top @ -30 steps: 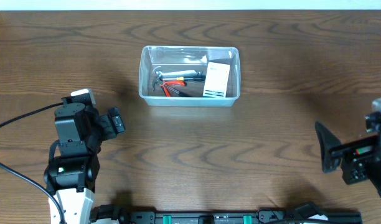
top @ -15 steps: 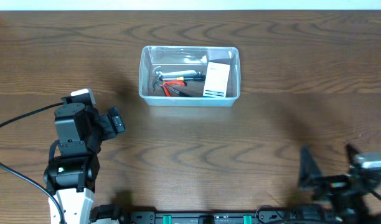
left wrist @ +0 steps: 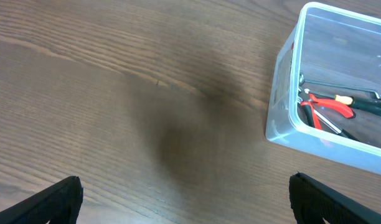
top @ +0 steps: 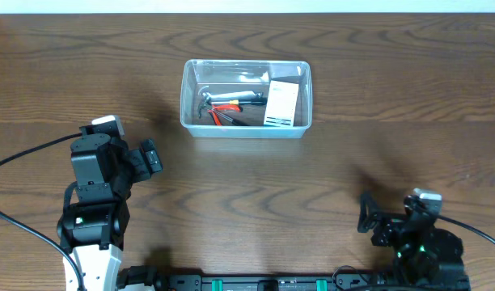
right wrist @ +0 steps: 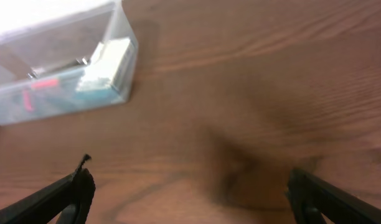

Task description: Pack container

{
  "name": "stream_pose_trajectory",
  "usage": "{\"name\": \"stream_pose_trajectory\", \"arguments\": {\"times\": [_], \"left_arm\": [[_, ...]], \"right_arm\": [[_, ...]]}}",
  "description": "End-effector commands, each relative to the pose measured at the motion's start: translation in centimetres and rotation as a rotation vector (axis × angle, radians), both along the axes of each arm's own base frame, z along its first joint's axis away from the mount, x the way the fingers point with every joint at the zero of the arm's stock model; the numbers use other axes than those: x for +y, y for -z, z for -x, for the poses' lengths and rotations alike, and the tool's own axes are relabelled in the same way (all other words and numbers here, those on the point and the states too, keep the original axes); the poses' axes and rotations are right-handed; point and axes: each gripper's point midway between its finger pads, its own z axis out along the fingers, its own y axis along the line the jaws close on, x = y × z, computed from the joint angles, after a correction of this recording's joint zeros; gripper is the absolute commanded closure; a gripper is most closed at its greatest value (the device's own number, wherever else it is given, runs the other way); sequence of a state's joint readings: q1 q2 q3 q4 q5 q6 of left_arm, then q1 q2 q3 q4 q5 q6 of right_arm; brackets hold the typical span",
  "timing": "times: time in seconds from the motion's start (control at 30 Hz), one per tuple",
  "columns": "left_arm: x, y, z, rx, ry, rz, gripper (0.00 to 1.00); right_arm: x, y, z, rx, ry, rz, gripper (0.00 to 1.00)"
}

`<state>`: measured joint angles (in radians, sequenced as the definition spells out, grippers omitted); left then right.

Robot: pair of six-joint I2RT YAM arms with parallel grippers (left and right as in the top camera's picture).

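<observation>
Two arms sit low at the near edge of the worktop point(top: 255, 194), one to each side, and neither carries anything. The left end effector point(top: 150, 158) is released: its wrist view shows the dark fingers spread to the bottom corners of the frame with only bare wood between them. The right end effector point(top: 367, 217) is likewise spread wide and empty, though its wrist view is blurred. The container point(top: 246, 99) stands upright at the far middle of the worktop, well apart from both. It lies ahead and to the right of the left end effector, showing in the upper right corner of that wrist view. From the right end effector it lies ahead and to the left. Inside it, a hammer point(top: 205, 103) and red-handled pliers point(left wrist: 324, 107) lie flat on the floor, probably so they settle below the rim. A white-and-blue box point(top: 281, 103) stands against the right-hand wall, likely because that end was the space left free. With the things inside and both end effectors drawn clear, the packing looks done or close to it. The arms' low, spread posture reads as a resting pose that keeps them off the tub's thin walls.
</observation>
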<state>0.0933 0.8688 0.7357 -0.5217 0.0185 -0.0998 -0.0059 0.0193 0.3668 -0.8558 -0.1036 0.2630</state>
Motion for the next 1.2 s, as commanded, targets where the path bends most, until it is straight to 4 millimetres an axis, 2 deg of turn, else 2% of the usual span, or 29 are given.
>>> {"name": "stream_pose_trajectory", "arguments": {"times": [0.0,0.33,1.17], "left_arm": [[0.1,-0.9,-0.3,-0.016,0.005,-0.019,0.02],[0.1,-0.9,-0.3,-0.016,0.005,-0.02,0.02],[-0.1,-0.8,-0.2,-0.016,0.01,-0.019,0.02]], "right_arm": [[0.1,2.0,-0.5,0.015,-0.045,0.066,0.01],[0.1,6.5,-0.9,0.094,-0.048,0.065,0.01],[0.1,6.5,-0.9,0.091,-0.048,0.064,0.01]]}}
